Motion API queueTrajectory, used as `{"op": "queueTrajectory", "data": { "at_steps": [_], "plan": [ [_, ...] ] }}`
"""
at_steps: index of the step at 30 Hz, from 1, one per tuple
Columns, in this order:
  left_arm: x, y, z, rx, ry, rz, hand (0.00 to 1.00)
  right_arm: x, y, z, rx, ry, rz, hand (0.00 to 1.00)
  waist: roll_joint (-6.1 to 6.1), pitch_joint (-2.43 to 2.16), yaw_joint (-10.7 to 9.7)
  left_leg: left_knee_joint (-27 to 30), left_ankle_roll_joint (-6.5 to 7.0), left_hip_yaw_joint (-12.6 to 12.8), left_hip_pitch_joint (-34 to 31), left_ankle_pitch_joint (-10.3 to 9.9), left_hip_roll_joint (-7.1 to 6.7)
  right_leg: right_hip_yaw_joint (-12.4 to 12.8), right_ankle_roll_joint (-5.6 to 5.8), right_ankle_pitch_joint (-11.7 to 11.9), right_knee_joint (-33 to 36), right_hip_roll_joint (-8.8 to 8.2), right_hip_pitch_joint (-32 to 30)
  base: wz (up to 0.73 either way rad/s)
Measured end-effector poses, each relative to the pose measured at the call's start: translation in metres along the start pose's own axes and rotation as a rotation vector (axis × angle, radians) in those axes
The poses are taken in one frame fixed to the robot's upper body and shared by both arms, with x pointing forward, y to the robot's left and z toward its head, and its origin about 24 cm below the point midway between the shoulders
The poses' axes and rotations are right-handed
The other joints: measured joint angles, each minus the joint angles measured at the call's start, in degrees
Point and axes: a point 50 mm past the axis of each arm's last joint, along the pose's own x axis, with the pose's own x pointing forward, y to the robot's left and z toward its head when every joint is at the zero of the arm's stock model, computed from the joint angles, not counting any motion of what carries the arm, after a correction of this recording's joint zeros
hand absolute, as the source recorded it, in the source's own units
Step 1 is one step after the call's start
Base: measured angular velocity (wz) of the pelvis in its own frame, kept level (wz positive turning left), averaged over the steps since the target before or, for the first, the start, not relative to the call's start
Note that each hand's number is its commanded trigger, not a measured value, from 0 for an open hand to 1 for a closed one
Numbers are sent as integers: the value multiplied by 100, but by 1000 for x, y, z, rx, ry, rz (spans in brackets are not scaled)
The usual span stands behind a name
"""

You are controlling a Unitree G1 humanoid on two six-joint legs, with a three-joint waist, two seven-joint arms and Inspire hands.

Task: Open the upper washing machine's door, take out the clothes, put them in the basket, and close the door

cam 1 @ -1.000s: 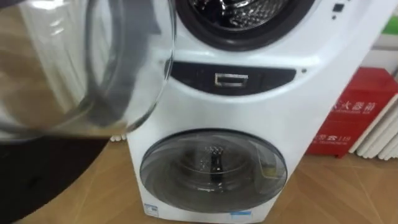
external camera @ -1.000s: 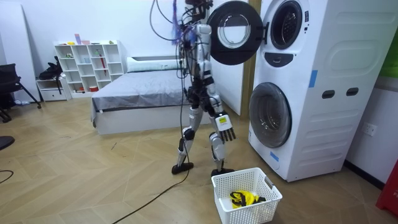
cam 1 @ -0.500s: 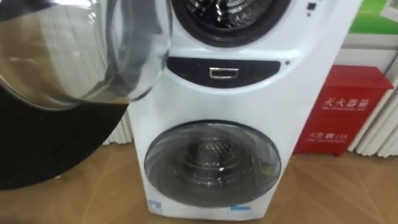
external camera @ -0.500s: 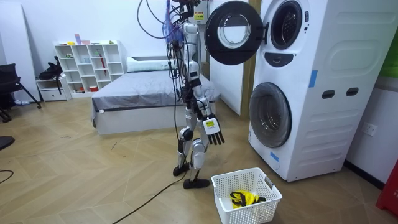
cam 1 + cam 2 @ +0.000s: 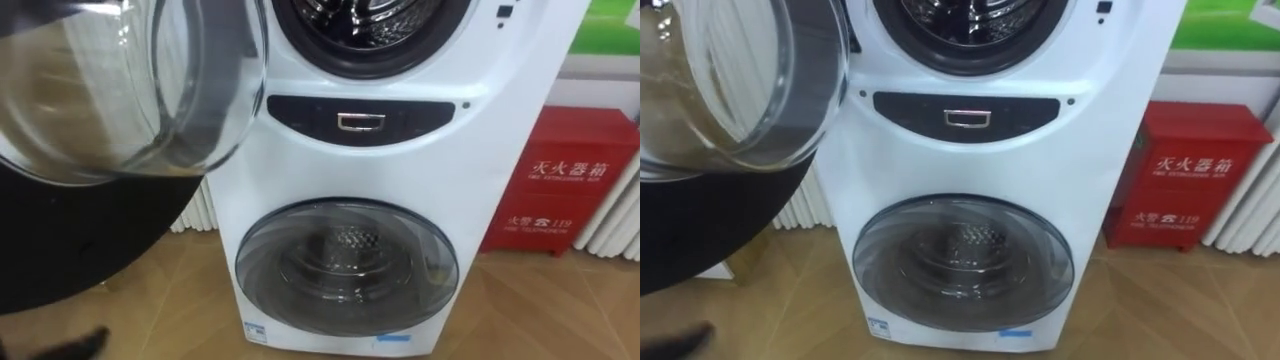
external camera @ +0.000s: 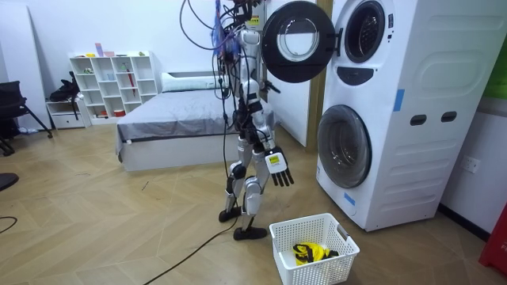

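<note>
Clothes: one yellow-and-black bundle [image 6: 310,252] lay in the white laundry basket [image 6: 279,232], which sat on the wood floor just in front of the washing machine [image 5: 440,170] and beside the robot's feet. The upper drum [image 5: 372,18] stood exposed and the part seen was perforated metal; whether any cloth lay deeper could not be told. The lower door [image 5: 347,265] was closed, with a metal drum seen through the glass.

Edges: the upper door [image 5: 130,90] was swung wide on its hinge, and its glass bowl and dark rim took up the left of the eye view, close to the robot's head. A red cabinet [image 5: 560,180] stood against the wall just right of the machine. A dark blurred shape [image 5: 78,345] low at the left could not be identified.

Robot: it stood upright facing the machine, between the bed [image 6: 174,119] and the stacked units. The right hand [image 6: 277,168] hung at thigh height above the basket, fingers straight and spread, holding nothing. Open floor lay on the room view's left of the basket.
</note>
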Motion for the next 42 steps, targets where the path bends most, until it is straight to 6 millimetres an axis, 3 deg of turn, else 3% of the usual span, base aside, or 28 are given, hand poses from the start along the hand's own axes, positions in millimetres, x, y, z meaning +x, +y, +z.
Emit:
{"op": "queueTrajectory", "data": {
  "at_steps": [5, 12, 15, 20, 23, 26, 29, 31, 32, 33, 34, 35, 36, 37, 38, 39, 40, 41, 42],
  "plan": [
    [16, 19, 37, -24, -119, 72, 0, 0, -2, -2, -25, 10, -4, 0, 109, -10, 1, -1, 0, -36, -15, 0, -1, 9, 0, 0, 2, 10, -14, -2],
    [34, 29, 79, -1, -220, 97, 0, -2, -12, 2, -45, -8, -25, 0, 162, 4, -2, -3, 0, -69, -1, 0, -6, 88, 0, 0, -3, 14, -16, -4],
    [41, 27, 101, 15, -280, 76, 0, -3, -19, 3, -74, -7, -34, 0, 153, 6, -12, -5, 0, -69, -36, 0, -8, 80, 2, 1, -16, 13, -40, 0],
    [37, 14, 115, 12, -321, 23, 0, -2, -18, 6, -83, -9, -24, 0, 155, 12, -152, 1, 0, -154, -106, 0, -15, -7, 29, 18, -109, 8, -25, 12],
    [24, -6, 134, 15, -396, -72, 0, -2, -15, 5, -92, 10, -15, 0, 107, 12, -182, 3, 0, -266, -93, 1, -15, -10, 31, 19, -103, 18, -12, 20],
    [9, -33, 157, -32, -492, -179, 0, 1, -5, 13, -142, -1, 24, 0, 53, 57, -274, 0, 1, -313, -79, 1, -19, -10, 33, 20, -96, 12, 20, 8],
    [-18, -63, 166, -80, -556, -316, 0, 6, 12, 26, -192, -15, 77, 0, 5, 96, -443, 0, 1, -313, -107, 1, -24, -7, 37, 24, -94, 9, 22, -5],
    [-39, -83, 168, -116, -578, -417, 0, 7, 20, 29, -203, -21, 96, 0, -24, 99, -543, 14, 1, -311, -131, 1, -24, 12, 45, 33, -118, -29, 44, 3],
    [-46, -88, 167, -119, -580, -415, 0, 7, 24, 26, -199, -8, 104, 0, -97, 89, -652, 212, -1, -265, -225, 0, -50, 136, 51, 56, -216, -82, 155, 49],
    [-51, -93, 167, -135, -576, -435, 0, 7, 29, 19, -205, 18, 112, 0, -332, 121, -724, 864, 5, -227, -617, -95, -217, 732, 64, 65, -367, -318, 316, 63],
    [-57, -98, 167, -155, -576, -460, 0, 6, 28, 15, -205, 28, 110, 0, -421, 86, -723, 768, 17, -319, -854, -86, -337, 1065, 69, 64, -417, -429, 301, 100],
    [-75, -113, 174, -215, -598, -540, 0, 6, 25, 13, -188, 35, 98, 0, -391, 71, -748, 114, 171, -388, -1365, 423, -430, 1226, 154, 53, -340, -531, 116, 67],
    [-94, -124, 174, -250, -608, -612, 0, 5, 22, 7, -158, 62, 84, 0, -438, 41, -561, 120, 368, -137, -1407, 747, -478, 1178, 370, -45, -208, -632, -70, 42],
    [-100, -128, 172, -259, -603, -633, 0, 6, 23, 8, -147, 65, 82, 0, -434, 43, -473, 131, 371, -51, -1374, 749, -458, 1017, 405, -53, -175, -632, -91, -43],
    [-105, -132, 167, -262, -586, -656, 0, 7, 27, 12, -158, 60, 90, 0, -430, 48, -340, 140, 370, -89, -1246, 747, -411, 788, 387, -40, -289, -571, -154, -74],
    [-104, -130, 162, -257, -569, -645, 0, 7, 32, 16, -182, 47, 107, 0, -377, 63, -291, 140, 364, -365, -1114, 743, -353, 704, 241, 105, -417, -423, -339, -74],
    [-103, -130, 160, -254, -563, -644, 0, 8, 34, 17, -200, 41, 114, 0, -380, 60, -296, 142, 338, -468, -1051, 728, -348, 624, 208, 319, -499, -383, -436, -31],
    [-105, -130, 152, -243, -533, -656, 0, 8, 35, 18, -209, 41, 118, 0, -300, 26, -416, 111, 259, -587, -893, 676, -331, 430, 160, 540, -365, -358, -446, 15],
    [-108, -133, 144, -241, -500, -687, 0, 7, 35, 16, -194, 48, 110, 0, -249, -10, -491, 19, 258, -573, -735, 675, -322, 447, 176, 538, -377, -337, -297, 25]
  ]
}}
